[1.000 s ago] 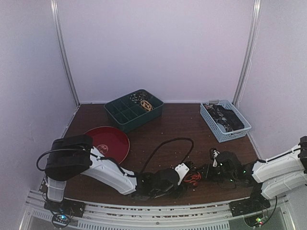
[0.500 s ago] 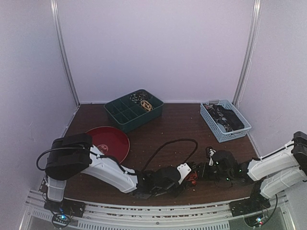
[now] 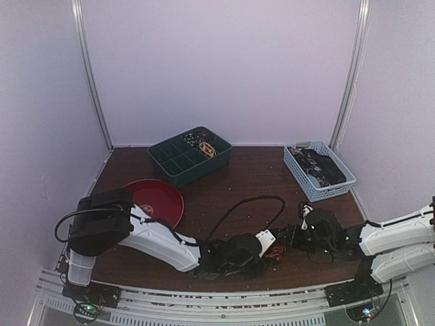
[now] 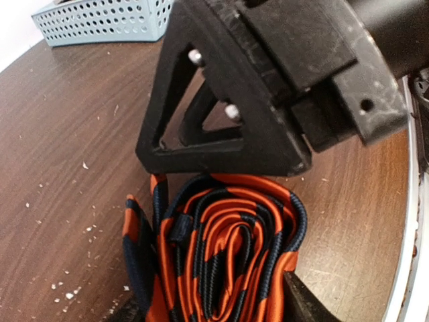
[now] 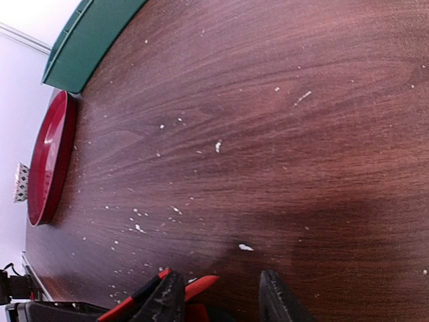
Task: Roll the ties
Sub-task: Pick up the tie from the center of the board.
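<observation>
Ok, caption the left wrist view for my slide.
Orange-and-navy striped tie, loosely coiled on the wooden table, flanked by the left fingers; blue basket behind.

The two arms look alike. The left arm (image 3: 160, 239) starts as a bulky black shoulder block, runs on in a smooth white shell and ends in a black wrist with a small white plate (image 3: 264, 240). A thin black cable (image 3: 262, 197) loops up out of it. The right arm (image 3: 397, 238) has the same white shells and black wrist, with tiny green lights (image 3: 346, 238) on the dark part. Each base (image 3: 92, 293) is a flat black block carrying small coloured lamps. The right fingers (image 4: 228, 155) are matt black, one an open triangular frame with two silver screws (image 4: 231, 111).
</observation>
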`<state>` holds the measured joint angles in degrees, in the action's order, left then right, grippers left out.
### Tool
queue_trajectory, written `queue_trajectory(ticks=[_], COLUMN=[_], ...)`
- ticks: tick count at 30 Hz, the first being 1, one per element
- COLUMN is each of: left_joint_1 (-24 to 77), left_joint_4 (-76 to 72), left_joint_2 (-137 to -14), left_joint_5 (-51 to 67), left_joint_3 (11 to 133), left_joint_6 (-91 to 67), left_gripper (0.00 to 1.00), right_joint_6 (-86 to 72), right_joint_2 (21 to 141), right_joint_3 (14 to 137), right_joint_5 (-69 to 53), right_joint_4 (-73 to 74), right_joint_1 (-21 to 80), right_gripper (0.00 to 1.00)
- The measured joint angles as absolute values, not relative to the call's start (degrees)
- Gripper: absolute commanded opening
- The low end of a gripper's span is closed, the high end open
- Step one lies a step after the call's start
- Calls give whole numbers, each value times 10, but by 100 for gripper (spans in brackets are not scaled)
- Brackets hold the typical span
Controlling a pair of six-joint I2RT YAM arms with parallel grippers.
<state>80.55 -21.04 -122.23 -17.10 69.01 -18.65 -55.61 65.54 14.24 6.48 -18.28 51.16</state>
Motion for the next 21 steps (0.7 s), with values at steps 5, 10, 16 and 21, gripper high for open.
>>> queue_trajectory(ticks=[5, 10, 16, 21], left_joint_1=[805, 801, 794, 790], left_joint_4=[-208, -203, -198, -197], left_joint_2=[-1235, -1235, -1247, -1248], left_joint_5=[-168, -160, -142, -126], left_joint_3=[698, 700, 718, 719], left_joint_6=[-190, -190, -178, -163], left_gripper=[63, 62, 64, 53], right_joint_6=[-561, -564, -569, -570], right_joint_2=[660, 659, 668, 682], right_joint_3=[135, 130, 128, 128], right_joint_5=[67, 68, 64, 62], right_joint_4=[-174, -172, -176, -187], right_joint_1=[512, 512, 511, 512], right_gripper=[35, 34, 33, 33])
